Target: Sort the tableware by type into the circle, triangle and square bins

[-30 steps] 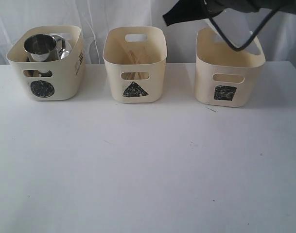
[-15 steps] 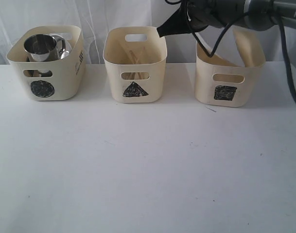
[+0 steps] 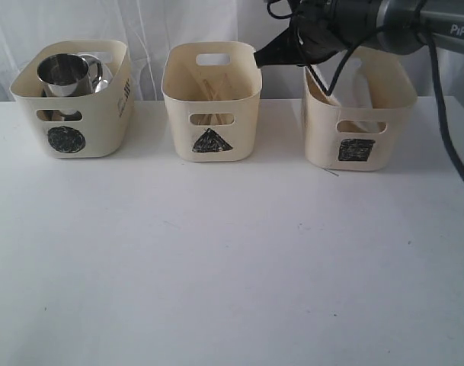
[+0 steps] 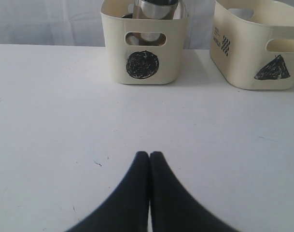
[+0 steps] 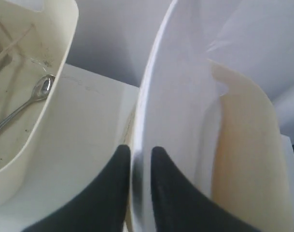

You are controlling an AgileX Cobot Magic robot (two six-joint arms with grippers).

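Note:
The large white square plate [image 5: 175,96] stands on edge in the square bin [image 3: 323,141], showing pale inside it [image 3: 363,95]. My right gripper [image 3: 260,56] is opening on the plate's rim [image 5: 139,154], one finger on each face, beside the bin's wall [image 5: 243,145]. The triangle bin [image 3: 211,114] holds wooden chopsticks [image 3: 209,88] and a steel spoon [image 5: 40,89]. A steel mug [image 3: 64,72] stands in the circle bin [image 3: 94,114]. My left gripper [image 4: 149,154] is shut and empty, well above the table in front of the circle bin [image 4: 113,58].
The three bins stand in a row along the back of the white table [image 3: 232,259], against a white curtain. The right arm and its cable [image 3: 323,72] hang over the square bin. The triangle bin [image 4: 253,53] also shows in the left wrist view.
The right arm has come down and moved left with the plate, setting it into the square bin, which shifted slightly. The left gripper's earlier state is not shown.

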